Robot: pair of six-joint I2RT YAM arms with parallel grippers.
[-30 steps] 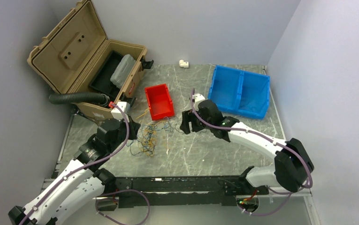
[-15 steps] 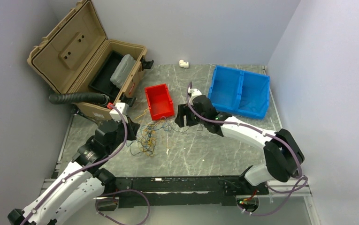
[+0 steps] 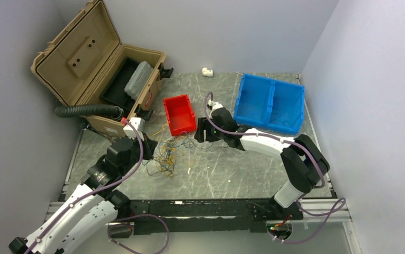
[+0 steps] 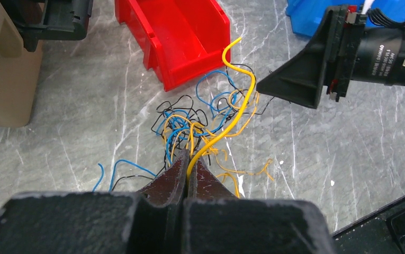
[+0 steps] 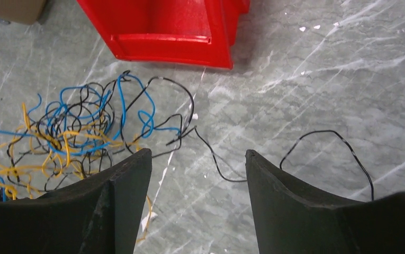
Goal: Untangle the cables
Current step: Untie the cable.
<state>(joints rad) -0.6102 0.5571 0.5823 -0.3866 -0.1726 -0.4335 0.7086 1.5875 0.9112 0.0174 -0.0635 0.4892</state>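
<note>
Yellow strand (image 4: pixel 252 87) of the cables (image 4: pixel 200 124) sits pinched in left hand (image 4: pixel 188 159); right hand (image 5: pixel 197 156) hangs spread over loose black strand (image 5: pixel 327 132) on desk (image 5: pixel 322 63).

You're in a robotics lab cell: plain grey walls (image 3: pixel 216 32) enclose a marble-patterned table (image 3: pixel 232 169) holding plastic bins (image 3: pixel 266 124).

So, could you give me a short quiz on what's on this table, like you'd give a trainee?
1. True or false: the left tool is shut on a thin yellow wire.
2. Which container sits nearest the tangle of thin yellow, blue and black cables? A red plastic bin; B blue plastic bin; C tan hard case.
3. Fill in: the jaws of the right tool stand ____.
Key: 1 true; 2 A; 3 open.
</note>
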